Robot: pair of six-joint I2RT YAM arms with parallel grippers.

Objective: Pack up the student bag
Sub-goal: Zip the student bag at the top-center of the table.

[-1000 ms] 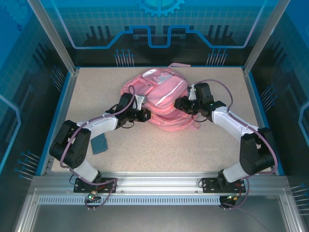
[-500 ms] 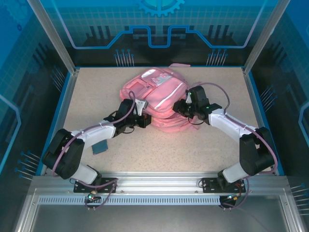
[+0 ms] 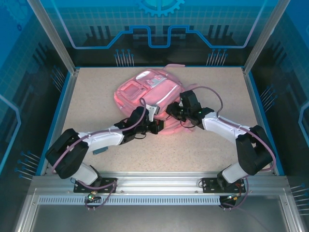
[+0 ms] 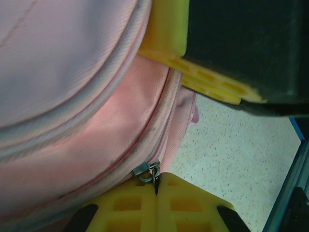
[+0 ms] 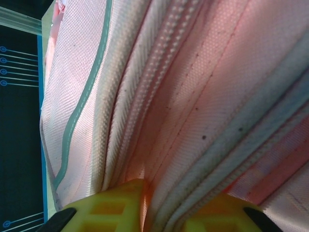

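Soft pink woven student bag (image 3: 140,89), metal zip pull (image 4: 147,169) in left gripper (image 4: 157,191)

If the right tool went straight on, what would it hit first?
The student bag: its pink fabric sits between the fingers of the right tool, so it would probably press deeper in.

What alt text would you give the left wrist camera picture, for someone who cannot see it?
Two yellow ribbed fingers of the left gripper pinch the small metal zip pull of a large soft pink fabric backpack, which lies on a speckled beige table. A second yellow-and-black finger is at upper right.
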